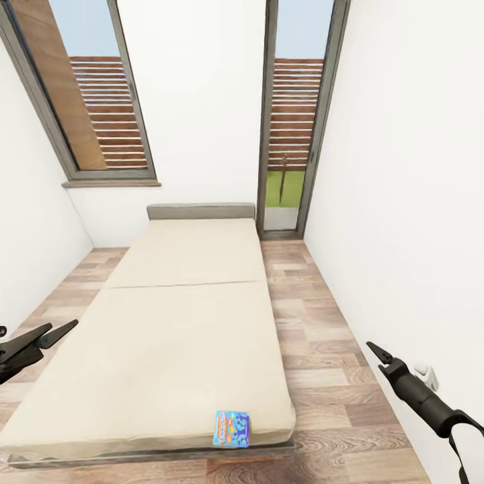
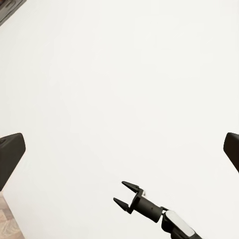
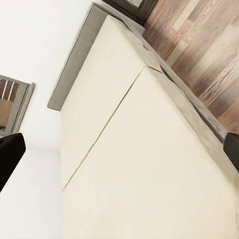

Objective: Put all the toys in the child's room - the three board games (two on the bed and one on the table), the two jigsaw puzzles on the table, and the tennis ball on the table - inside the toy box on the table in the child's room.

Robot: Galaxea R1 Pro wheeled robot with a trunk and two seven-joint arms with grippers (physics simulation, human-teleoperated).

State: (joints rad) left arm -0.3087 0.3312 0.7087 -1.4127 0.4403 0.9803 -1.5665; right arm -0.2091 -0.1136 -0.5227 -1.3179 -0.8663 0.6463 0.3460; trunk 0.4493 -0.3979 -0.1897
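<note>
One board game, a small flat box printed in blue and orange, lies on the cream bed at its near edge, right of the middle. My left gripper hangs open and empty over the floor beside the bed's left side. At the lower right, over the floor, my right gripper is open and empty too; it also appears in the left wrist view as the right gripper, fingers apart against a white wall. The right wrist view looks along the mattress of the bed.
White walls close in on both sides. A window and a tall glass door stand behind the bed. Wood plank floor runs along both sides of the bed, wider on the right. A small white piece is part of my right gripper's wrist.
</note>
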